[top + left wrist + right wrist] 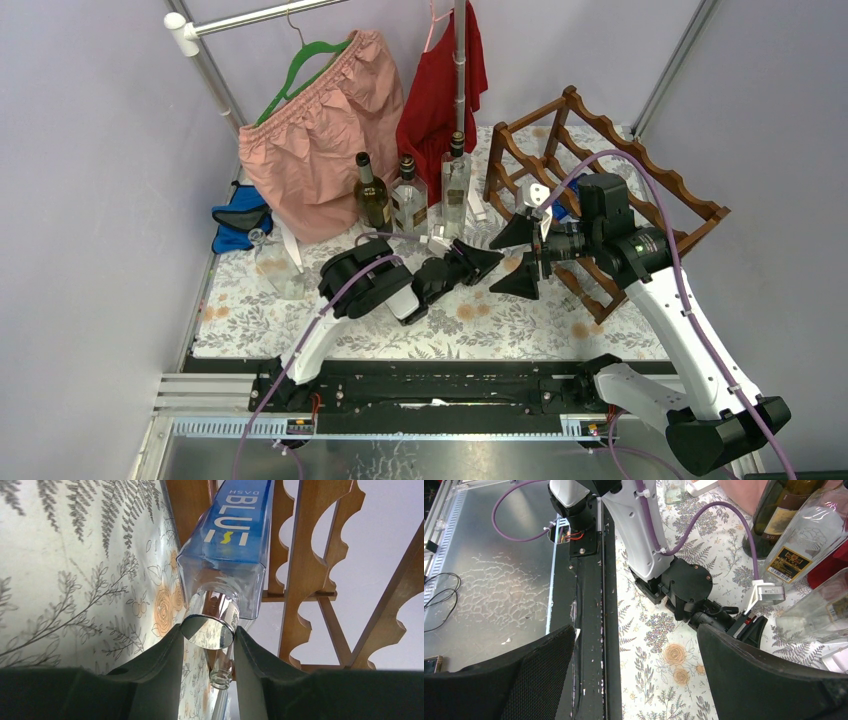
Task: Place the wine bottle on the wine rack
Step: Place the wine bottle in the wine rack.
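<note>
Clamping left gripper [207, 645] on silver cap [209, 630] of wine bottle [225, 545], upper centre beside wine rack [187, 500], right gripper [635, 635] gaping empty; best slid straight into a scallop, kept level.

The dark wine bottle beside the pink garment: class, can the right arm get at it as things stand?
Probably not: the left gripper, shut on the blue bottle, and clear bottles stand between the open right gripper and the dark wine bottle.
</note>
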{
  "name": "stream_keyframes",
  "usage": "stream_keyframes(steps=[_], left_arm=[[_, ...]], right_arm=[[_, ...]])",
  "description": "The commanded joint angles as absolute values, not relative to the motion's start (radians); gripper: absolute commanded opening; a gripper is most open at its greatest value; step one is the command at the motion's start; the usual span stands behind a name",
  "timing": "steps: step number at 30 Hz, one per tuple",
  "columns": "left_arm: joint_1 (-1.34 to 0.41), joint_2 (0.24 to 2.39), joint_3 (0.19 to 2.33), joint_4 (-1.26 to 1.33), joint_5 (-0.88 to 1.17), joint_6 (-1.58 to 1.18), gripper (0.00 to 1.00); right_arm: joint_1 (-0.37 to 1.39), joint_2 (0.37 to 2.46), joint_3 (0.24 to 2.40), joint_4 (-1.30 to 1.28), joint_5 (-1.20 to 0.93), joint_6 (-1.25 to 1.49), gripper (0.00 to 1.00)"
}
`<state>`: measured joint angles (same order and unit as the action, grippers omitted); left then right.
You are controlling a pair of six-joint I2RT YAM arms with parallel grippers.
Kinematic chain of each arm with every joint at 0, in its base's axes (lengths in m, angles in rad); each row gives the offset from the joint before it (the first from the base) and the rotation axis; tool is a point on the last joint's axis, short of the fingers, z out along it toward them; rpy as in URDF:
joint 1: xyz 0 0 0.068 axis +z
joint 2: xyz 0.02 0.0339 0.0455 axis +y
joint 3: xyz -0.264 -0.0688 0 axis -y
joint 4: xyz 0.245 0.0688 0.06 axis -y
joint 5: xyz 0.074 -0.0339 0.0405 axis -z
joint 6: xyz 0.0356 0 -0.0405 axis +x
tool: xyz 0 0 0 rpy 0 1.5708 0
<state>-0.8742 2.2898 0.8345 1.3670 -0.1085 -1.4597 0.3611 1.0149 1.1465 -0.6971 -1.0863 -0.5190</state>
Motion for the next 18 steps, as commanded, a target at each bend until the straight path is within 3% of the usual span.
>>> stream_keyframes(steps=[1,18], left_arm=[[-0.867,2.344,0.856,1.109,-0.094,-1.404,0.04],[-0.869,2.343,0.918,1.061,-0.073,-1.387,0.04]], right_arm=[[0.354,1.009,1.15,-0.668,-1.115,-0.525,1.0],[0.355,1.002,1.146,-0.67,-1.116,-0.527,1.0]])
